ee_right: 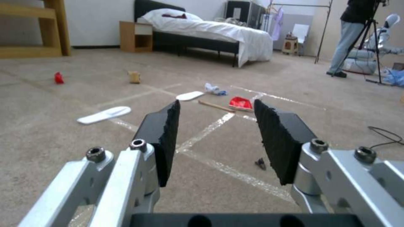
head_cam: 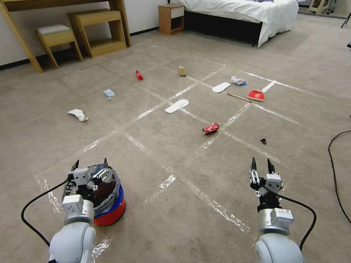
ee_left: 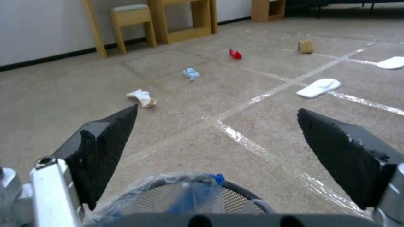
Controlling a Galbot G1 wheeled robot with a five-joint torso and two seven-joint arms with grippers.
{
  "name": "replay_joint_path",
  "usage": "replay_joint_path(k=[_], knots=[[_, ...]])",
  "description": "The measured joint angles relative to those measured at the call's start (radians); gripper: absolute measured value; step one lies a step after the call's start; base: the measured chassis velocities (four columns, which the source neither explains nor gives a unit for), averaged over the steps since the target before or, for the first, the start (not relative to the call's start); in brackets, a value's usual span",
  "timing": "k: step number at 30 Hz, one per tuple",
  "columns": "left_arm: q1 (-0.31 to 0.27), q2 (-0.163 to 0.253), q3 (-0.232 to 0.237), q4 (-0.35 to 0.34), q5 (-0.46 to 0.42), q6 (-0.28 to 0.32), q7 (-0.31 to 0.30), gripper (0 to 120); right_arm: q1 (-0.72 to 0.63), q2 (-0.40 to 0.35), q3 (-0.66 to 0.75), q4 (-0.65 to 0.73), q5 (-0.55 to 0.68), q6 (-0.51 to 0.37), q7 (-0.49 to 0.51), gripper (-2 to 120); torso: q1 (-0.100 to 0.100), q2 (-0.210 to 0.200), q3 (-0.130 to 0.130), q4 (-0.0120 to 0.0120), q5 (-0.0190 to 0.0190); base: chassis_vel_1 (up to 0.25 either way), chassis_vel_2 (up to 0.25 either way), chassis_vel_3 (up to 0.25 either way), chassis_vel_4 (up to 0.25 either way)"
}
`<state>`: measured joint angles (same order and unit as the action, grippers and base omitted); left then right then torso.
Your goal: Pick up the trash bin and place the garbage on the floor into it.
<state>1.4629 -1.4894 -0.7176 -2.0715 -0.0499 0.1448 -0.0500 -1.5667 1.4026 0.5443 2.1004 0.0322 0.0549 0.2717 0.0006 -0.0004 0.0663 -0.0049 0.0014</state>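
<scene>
Left gripper (head_cam: 90,165) is positioned directly over the trash bin (head_cam: 114,208), jaws spread wide and released, nothing held. In the left wrist view the bin's bag-lined rim (ee_left: 185,189) is seen just under the gripper (ee_left: 216,119), between the two pads. The bin stands upright on the floor (head_cam: 175,219), near left, on the carpet beside a tape strip.

Right gripper (head_cam: 261,164) is held above bare carpet at near right, jaws parted by a narrower gap, nothing between them; same gap is seen in the right wrist view (ee_right: 216,110).

Garbage is spread over the taped grid, well apart from both grippers:
- crushed red can (head_cam: 210,128), centre, beside a tape line
- two white slippers, nearer (head_cam: 177,106) and farther (head_cam: 221,87)
- wooden stick (head_cam: 239,97) just beside a red wrapper (head_cam: 256,95)
- crumpled white-blue wad (head_cam: 238,80) behind those
- tan paper bag (head_cam: 182,71) and small red wrapper (head_cam: 139,75), far side
- blue mask (head_cam: 109,93) and crumpled tissue (head_cam: 78,114), left side
- small dark scrap (head_cam: 263,140) ahead of the right gripper
</scene>
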Motion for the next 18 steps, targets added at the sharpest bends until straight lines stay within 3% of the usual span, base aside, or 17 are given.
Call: replay_joint_path(k=[18], knots=[[-0.006, 0.001, -0.003, 0.013, 0.001, -0.005, 0.0, 100, 0.011, -0.004, 0.0, -0.016, 0.001, 0.031, -0.004, 50, 0.0, 0.0, 0.0, 0.0, 0.0, 0.0, 0.0, 0.0, 0.0]])
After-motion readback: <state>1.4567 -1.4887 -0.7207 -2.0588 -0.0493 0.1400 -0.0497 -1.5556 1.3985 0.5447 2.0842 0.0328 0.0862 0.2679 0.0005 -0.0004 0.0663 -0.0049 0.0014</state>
